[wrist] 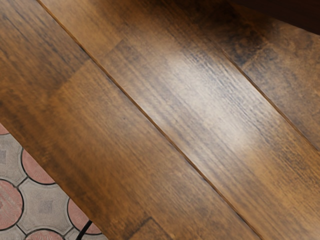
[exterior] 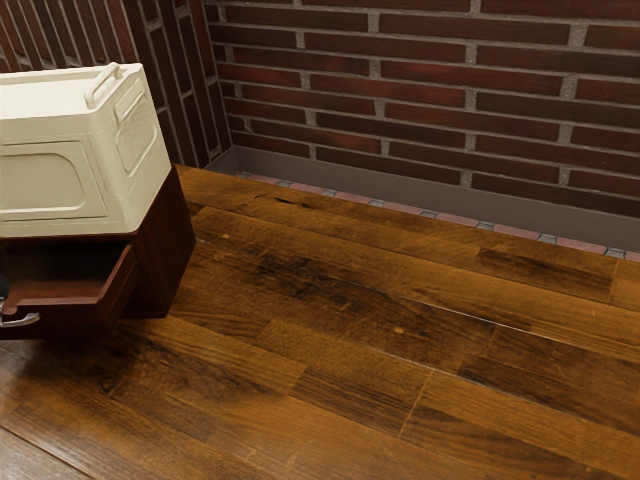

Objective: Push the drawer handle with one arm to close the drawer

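The exterior view has the open dark red-brown wooden drawer [exterior: 112, 290] jutting from its matching low cabinet [exterior: 165, 255], a curved silvery metal handle [exterior: 20, 322] on its front. The cabinet stands on the brown plank worktop [exterior: 350, 340], probably so that the drawer can slide straight back in, while the cream ribbed box [exterior: 130, 165] on top may help to weigh it down against a push. In the wrist view, bare boards lie under the tool; the dark edge [wrist: 295, 12] off to one side of it is likely the drawer or cabinet, so the drawer seems beside the tool rather than beneath it. Whether the tool is spread or pressed together, I cannot tell. Closing calls for lining it up before the handle, then pushing squarely inward; an off-centre shove could jam the drawer or swivel the cabinet.
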